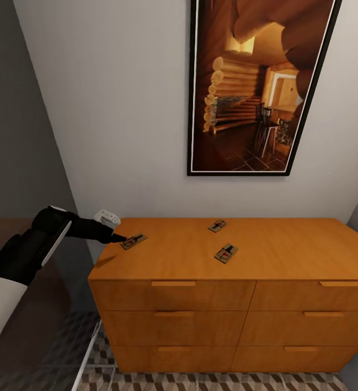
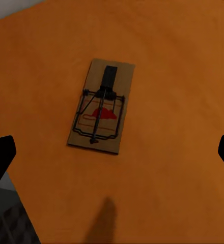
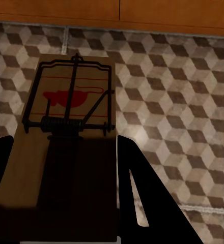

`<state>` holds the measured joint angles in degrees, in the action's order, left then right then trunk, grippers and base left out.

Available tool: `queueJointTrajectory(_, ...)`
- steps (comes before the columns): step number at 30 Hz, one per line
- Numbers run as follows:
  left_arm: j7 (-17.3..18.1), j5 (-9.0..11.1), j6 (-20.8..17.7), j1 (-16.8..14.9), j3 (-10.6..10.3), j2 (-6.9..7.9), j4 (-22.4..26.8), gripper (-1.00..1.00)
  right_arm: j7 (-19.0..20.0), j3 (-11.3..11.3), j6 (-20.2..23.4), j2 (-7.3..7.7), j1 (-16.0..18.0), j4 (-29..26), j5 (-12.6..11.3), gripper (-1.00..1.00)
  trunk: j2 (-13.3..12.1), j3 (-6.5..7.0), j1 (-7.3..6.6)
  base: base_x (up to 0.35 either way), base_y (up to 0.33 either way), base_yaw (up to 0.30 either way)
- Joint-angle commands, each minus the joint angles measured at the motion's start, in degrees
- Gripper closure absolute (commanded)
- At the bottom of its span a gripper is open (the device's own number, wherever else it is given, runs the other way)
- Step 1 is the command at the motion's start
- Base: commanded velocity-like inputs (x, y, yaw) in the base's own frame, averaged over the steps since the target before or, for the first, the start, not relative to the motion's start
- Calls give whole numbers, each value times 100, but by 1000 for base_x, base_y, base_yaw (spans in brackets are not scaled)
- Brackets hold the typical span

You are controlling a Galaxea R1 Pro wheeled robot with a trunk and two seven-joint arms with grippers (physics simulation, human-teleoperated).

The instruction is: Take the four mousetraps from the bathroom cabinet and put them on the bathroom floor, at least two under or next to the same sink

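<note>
Left gripper (image 1: 119, 238) sits over the left end of the cabinet (image 1: 287, 255) top, fingers spread wide, nothing between them. In the left wrist view the fingertips (image 2: 0, 157) flank the leftmost mousetrap (image 1: 133, 241), which lies flat on the wood just ahead of them, not touched. Two more traps on the same top: middle-back mousetrap (image 1: 217, 225) toward the wall, front mousetrap (image 1: 226, 253) nearer the drawer edge, well apart from each other. Framed cabin picture (image 1: 257, 81) hangs on the wall above. Right gripper (image 3: 66, 193) is clamped on the fourth mousetrap (image 3: 66, 117), held above the cube-pattern bathroom floor (image 3: 183, 101), cabinet base just beyond.
</note>
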<state>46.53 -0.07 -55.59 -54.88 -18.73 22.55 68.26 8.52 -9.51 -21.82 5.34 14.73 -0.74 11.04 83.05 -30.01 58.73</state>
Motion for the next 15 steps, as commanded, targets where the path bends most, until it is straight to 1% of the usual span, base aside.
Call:
queueJointTrajectory(1, 14, -2, -30, -6, -8, 4, 3, -100, 27, -51, -16, 2, 3, 4, 30, 100, 3, -6, 0, 0, 0, 0)
queueJointTrajectory(6, 14, -2, -15, -5, -8, 4, 3, -100, 27, -51, -15, -4, 3, 4, 30, 100, 3, -6, 0, 4, 0, 0)
queueJointTrajectory(9, 14, -2, -14, -5, -26, -2, -3, -100, 27, -51, -18, -4, 3, 4, 31, 100, 3, -6, 0, 101, 0, 0)
queueJointTrajectory(10, 14, -2, -14, -5, -43, -2, -7, -100, 27, -51, -17, -5, 3, 4, 30, 100, 3, -6, 0, 155, 0, 0)
queueJointTrajectory(13, 14, -2, -12, -5, -188, -4, -26, -100, 28, -51, -16, -8, 3, 4, 31, 100, 3, -6, 0, 204, 0, 0)
queueJointTrajectory(15, 14, -2, -8, -5, -224, -5, -31, -100, 33, -51, -16, -14, 3, 4, 32, 100, 3, -6, 0, 133, 0, 0)
